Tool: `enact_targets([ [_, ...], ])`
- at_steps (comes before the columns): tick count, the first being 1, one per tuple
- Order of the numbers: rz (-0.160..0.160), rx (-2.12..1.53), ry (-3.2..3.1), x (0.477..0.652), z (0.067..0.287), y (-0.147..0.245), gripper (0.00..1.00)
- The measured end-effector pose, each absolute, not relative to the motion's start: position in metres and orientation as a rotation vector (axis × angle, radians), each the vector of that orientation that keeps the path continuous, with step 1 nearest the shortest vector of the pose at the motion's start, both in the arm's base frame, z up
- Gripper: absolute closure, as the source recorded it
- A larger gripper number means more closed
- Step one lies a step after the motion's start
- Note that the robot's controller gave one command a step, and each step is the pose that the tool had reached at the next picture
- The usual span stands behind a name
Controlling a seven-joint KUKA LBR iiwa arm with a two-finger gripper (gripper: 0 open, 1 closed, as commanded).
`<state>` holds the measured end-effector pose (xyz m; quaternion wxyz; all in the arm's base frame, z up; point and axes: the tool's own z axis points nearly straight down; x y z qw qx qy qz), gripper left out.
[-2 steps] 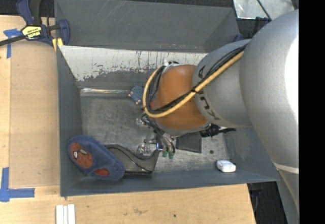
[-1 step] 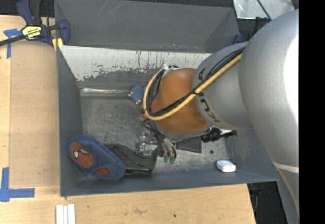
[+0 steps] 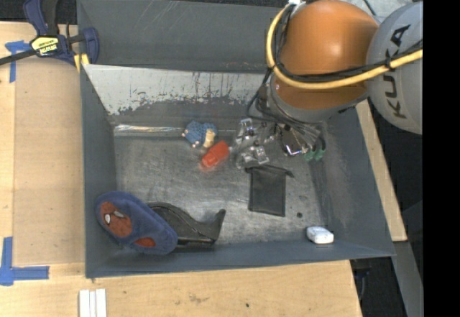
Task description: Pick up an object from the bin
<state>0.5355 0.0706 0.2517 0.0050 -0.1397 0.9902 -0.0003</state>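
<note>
- The gripper [image 3: 250, 144] hangs low over the floor of the bin [image 3: 97, 164], toward the far wall and right of centre. Whether it is released or clenched cannot be told from this angle.
- The nearest thing is a small red lump [image 3: 214, 156], just beside the gripper on the side of the left wall and apparently not touching it.
- The lump's long axis seems to run slantwise to the far wall.
- A flat black pad [image 3: 267, 190] lies just beside the gripper, toward the near wall.
- Judgement: a short shift toward the left wall would centre the gripper over the lump.
</note>
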Motion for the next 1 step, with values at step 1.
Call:
enact_targets([
  [1, 0.0, -0.151, 3.143, 0.5212, 0.1007, 0.0821, 1.0],
])
